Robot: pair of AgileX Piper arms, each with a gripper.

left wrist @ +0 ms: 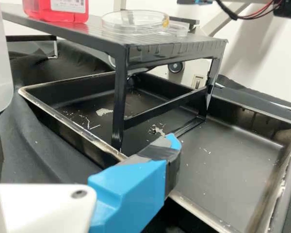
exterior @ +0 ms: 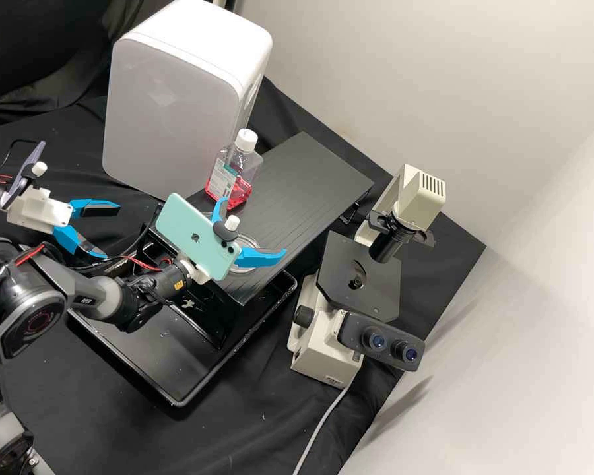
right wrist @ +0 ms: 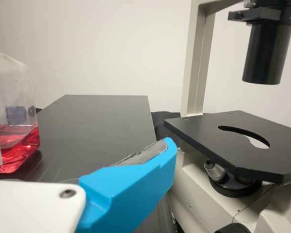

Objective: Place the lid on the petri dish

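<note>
Two end effectors stand with fingers spread wide. Left end effector (exterior: 112, 229) hangs beside the black tray (exterior: 171, 369), holding nothing. Next come a white box (exterior: 178, 92) on the surface and a flask of red liquid (exterior: 232, 173) on the raised black shelf (exterior: 310, 185), whose near legs stand in the tray. Petri dish (exterior: 247, 245) lies at the shelf's near end, between the fingers of the right end effector (exterior: 254, 227); whether its lid is on, I cannot tell. Microscope (exterior: 356, 310) stands on the surface (exterior: 244, 429) farther right.
</note>
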